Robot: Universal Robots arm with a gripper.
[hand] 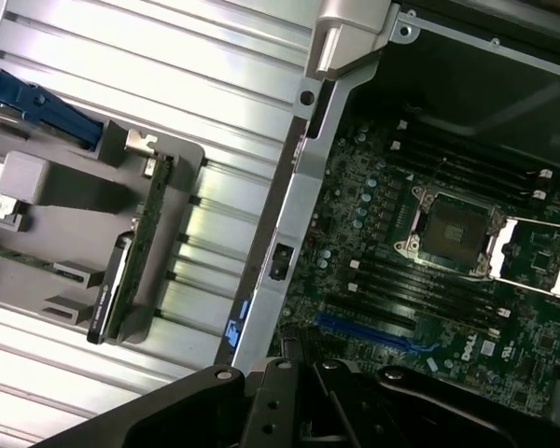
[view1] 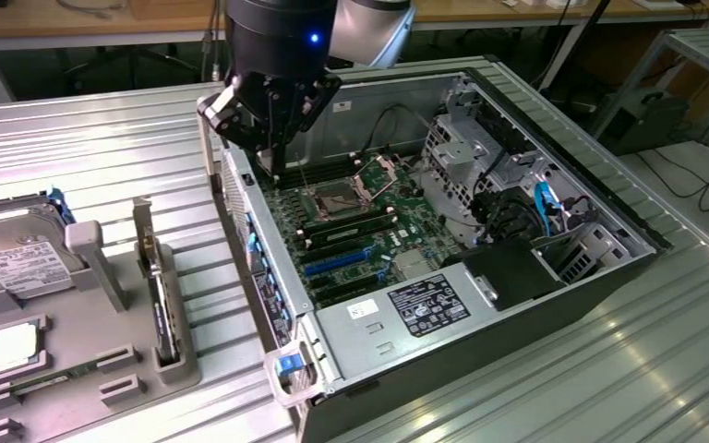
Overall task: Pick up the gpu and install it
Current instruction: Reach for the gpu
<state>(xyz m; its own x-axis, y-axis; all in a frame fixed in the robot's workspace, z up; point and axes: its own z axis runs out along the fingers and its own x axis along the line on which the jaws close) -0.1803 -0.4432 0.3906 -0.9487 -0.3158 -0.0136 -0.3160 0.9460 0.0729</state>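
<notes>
The gpu [view1: 158,288] stands on edge in a slot of the grey holder [view1: 84,369] at the exterior view's left, with its silver bracket at the far end. In the wrist view the gpu [hand: 135,247] appears as a thin green and black edge in that holder. My gripper [view1: 277,171] hangs over the far left wall of the open computer case [view1: 269,277], apart from the gpu. Its fingers are shut with nothing between them. The gripper [hand: 303,373] is above the motherboard [hand: 373,215], near the blue slot [hand: 364,327].
A silver hard drive [view1: 16,254] with a white label and a small square processor chip [view1: 12,346] sit in the same holder. The motherboard's processor socket [hand: 457,229] stands open. Drive cages and cables [view1: 502,194] fill the case's right side. All rests on a ribbed metal table [view1: 96,157].
</notes>
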